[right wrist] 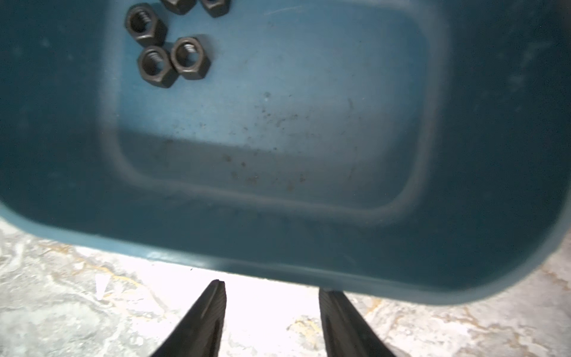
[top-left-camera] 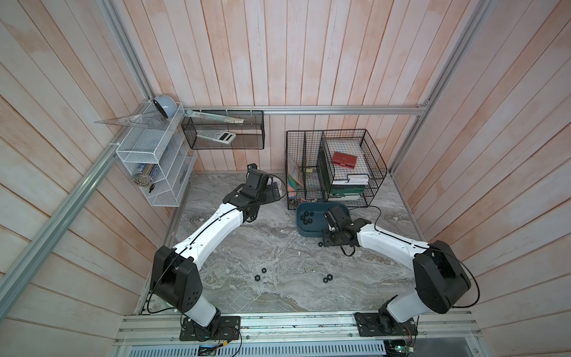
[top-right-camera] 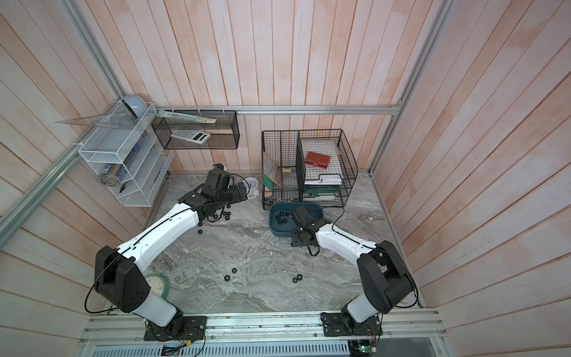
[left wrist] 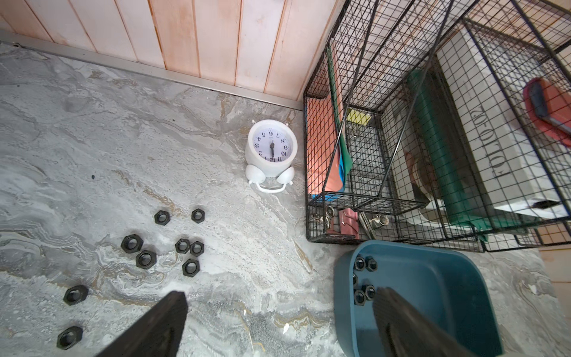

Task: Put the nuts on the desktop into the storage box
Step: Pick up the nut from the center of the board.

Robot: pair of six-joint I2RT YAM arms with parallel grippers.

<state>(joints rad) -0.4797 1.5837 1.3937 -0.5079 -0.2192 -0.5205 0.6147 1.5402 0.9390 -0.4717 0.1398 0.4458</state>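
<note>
Just beyond the right tool (right wrist: 273, 287), parted and empty, the storage box (right wrist: 278, 241) with nuts (right wrist: 173, 58).

Soft even light; right wrist view blurred, desktop (right wrist: 268, 289) glaring white.

Blk nuts (left wrist: 182, 245), teal-blue storage box (left wrist: 432, 293), grey white-veined desktop (left wrist: 92, 139), wht clock (left wrist: 271, 148)

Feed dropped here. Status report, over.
Left gripper open, empty, near loose nuts. Right gripper open, empty, at storage box rim. Some nuts boxed, many on desktop. Nothing blocking.
</note>
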